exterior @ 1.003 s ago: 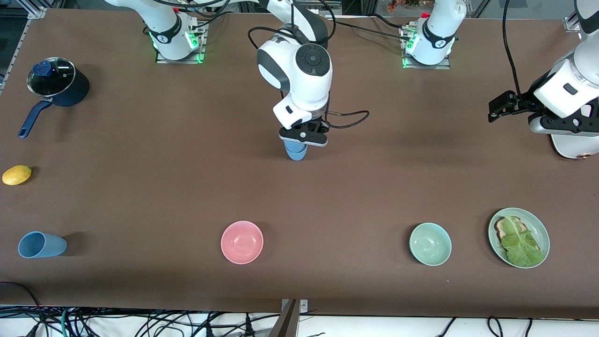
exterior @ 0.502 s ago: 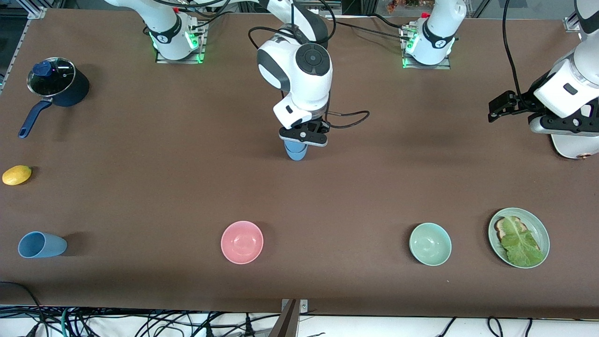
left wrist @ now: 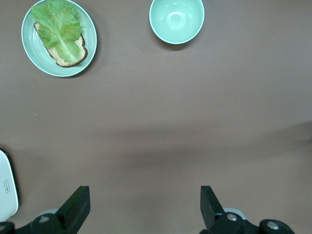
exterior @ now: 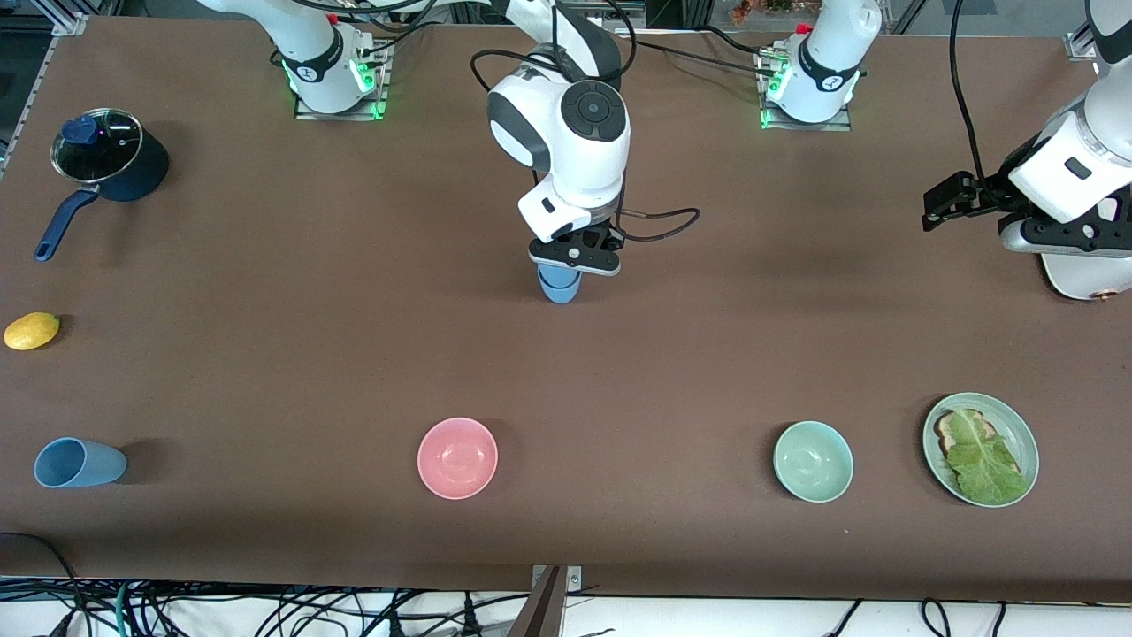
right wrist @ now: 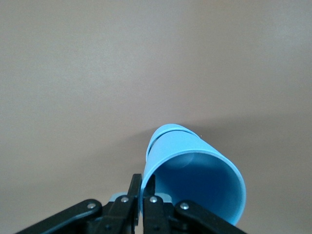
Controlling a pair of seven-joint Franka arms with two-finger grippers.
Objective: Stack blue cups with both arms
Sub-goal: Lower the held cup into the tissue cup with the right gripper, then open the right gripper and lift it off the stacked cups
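- Nearest the front camera I see a row along the table [exterior: 265, 372]: a blue cup on its side [exterior: 78, 463] at the right arm's end, its long axis running along the table's length and its mouth toward the table's end; then a pink bowl [exterior: 457, 457], a green bowl [exterior: 813, 461], and a plate with toast and lettuce [exterior: 980, 449] toward the left arm's end.
- Farther back, mid-table, my right gripper [exterior: 573, 258] is clenched on the rim of an upright blue cup [exterior: 558, 286]. In the right wrist view its fingers [right wrist: 148, 197] pinch the cup wall, one inside and one outside, mouth up, long axis vertical. A second rim shows lower down, so it seems nested in another cup.
- The left gripper [exterior: 944, 202] waits above the table at the left arm's end, fingers [left wrist: 78, 207] spread wide, holding nothing.
- Farthest at the right arm's end sit a lemon [exterior: 32, 330] and a dark blue lidded pot [exterior: 110, 166].
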